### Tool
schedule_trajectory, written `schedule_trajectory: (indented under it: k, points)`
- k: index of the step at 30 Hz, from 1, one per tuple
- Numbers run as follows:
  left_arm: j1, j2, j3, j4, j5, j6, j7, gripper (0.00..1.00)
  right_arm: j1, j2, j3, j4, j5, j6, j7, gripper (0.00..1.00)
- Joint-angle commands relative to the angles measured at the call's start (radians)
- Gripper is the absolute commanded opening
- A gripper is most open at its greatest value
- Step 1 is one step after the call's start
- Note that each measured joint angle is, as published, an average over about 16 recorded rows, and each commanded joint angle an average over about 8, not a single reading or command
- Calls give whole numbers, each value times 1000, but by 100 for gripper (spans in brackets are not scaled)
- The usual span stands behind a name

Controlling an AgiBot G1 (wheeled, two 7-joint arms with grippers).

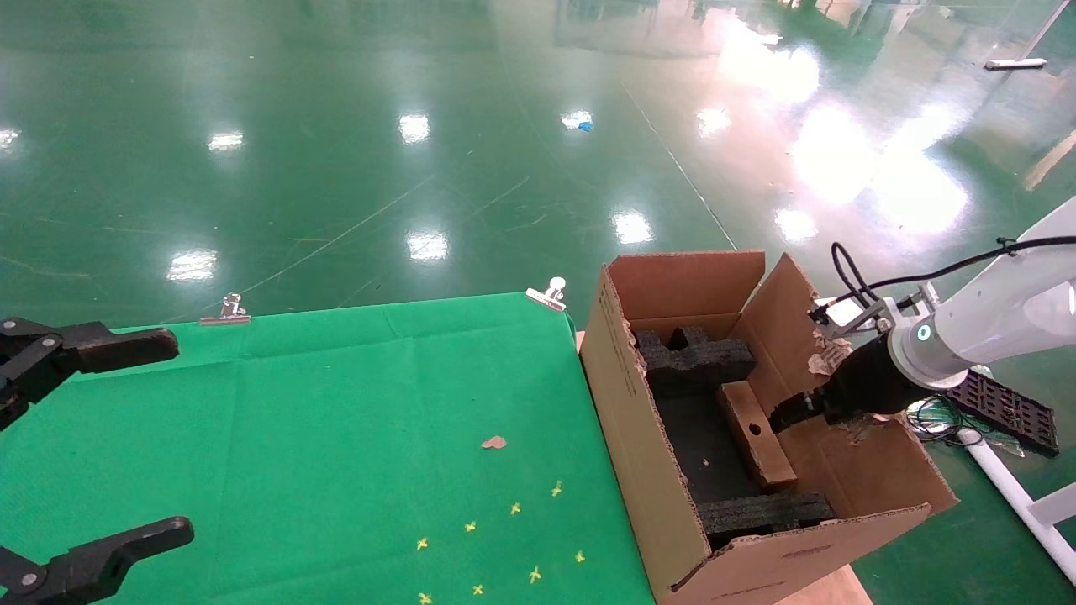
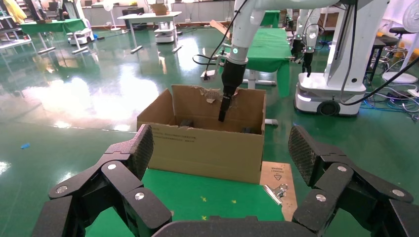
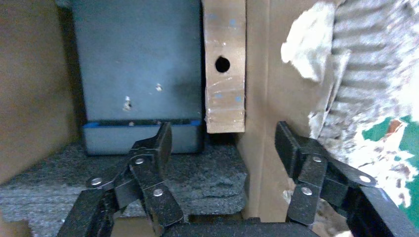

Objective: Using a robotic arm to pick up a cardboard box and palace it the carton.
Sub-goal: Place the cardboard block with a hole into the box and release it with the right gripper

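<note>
The small cardboard box (image 1: 756, 433) with one round hole lies inside the carton (image 1: 639, 437), lengthwise between two black foam blocks (image 1: 698, 357) and close to the carton's right wall. My right gripper (image 1: 782, 416) on the white robotic arm (image 1: 992, 323) is inside the carton, open and empty, just by the box's hole. In the right wrist view the box (image 3: 225, 89) lies just beyond the open gripper (image 3: 223, 140), apart from both fingers. My left gripper (image 1: 178, 437) is open and empty over the left of the green table.
The green cloth table (image 1: 336, 420) has metal clips (image 1: 548, 294) at its back edge, yellow marks (image 1: 504, 538) and a cardboard scrap (image 1: 494, 442). A black tray (image 1: 1009, 412) and white pipe (image 1: 1017, 496) lie right of the carton. Its right flap (image 1: 828, 353) is torn.
</note>
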Motion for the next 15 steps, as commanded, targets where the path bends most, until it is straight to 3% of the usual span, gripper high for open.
schedule_trajectory:
  k: [1, 15]
  points:
    - [0, 0, 0, 0, 0, 0, 0, 100, 9, 0, 3, -3, 4, -4, -8, 100]
    - [0, 0, 1, 0, -1, 0, 0, 100, 315, 66, 59, 107, 57, -56, -175, 100]
